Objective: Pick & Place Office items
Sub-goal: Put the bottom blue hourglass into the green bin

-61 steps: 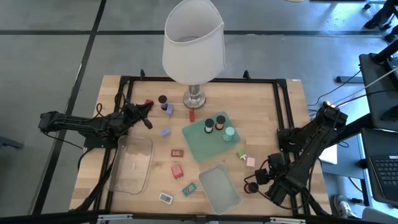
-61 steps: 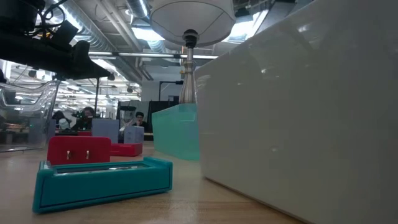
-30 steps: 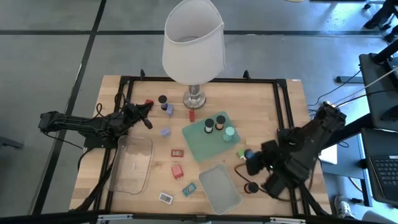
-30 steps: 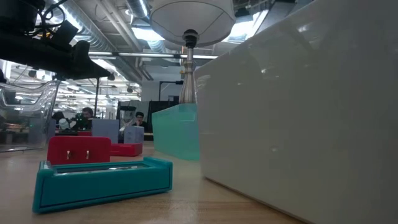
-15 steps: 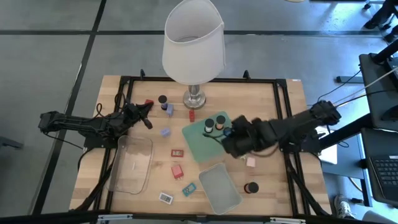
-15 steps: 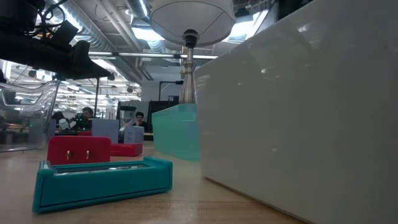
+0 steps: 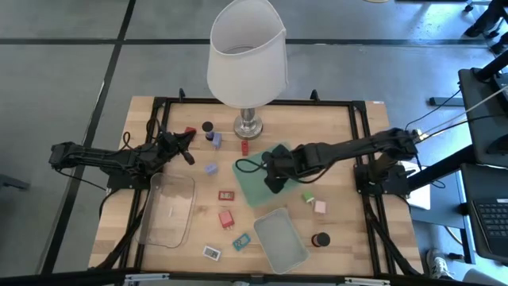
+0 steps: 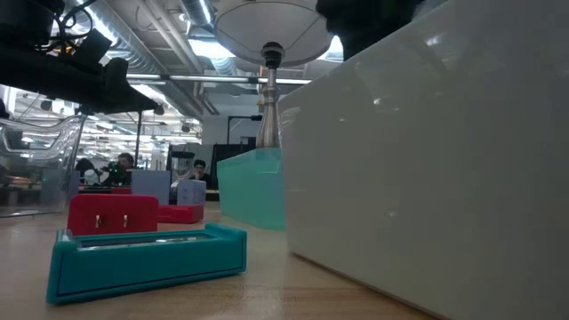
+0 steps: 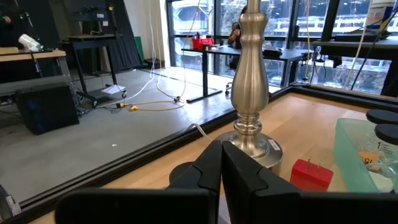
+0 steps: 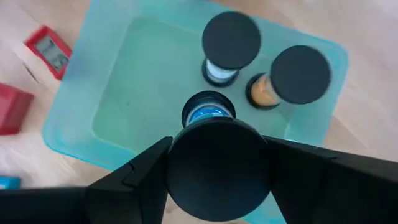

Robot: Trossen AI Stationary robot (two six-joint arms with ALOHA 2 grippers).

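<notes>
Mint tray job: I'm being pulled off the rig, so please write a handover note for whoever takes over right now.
Left tool: shut, holding nothing, parked by the lamp base.
Right tool: gripping a dark cylinder, above the mint tray.
Done: two cylinders stand in that tray.
Still to do: probably lower and release the held one. The black cylinder, green block, pink block and flat pieces beside the clear bin lie outside it.
</notes>
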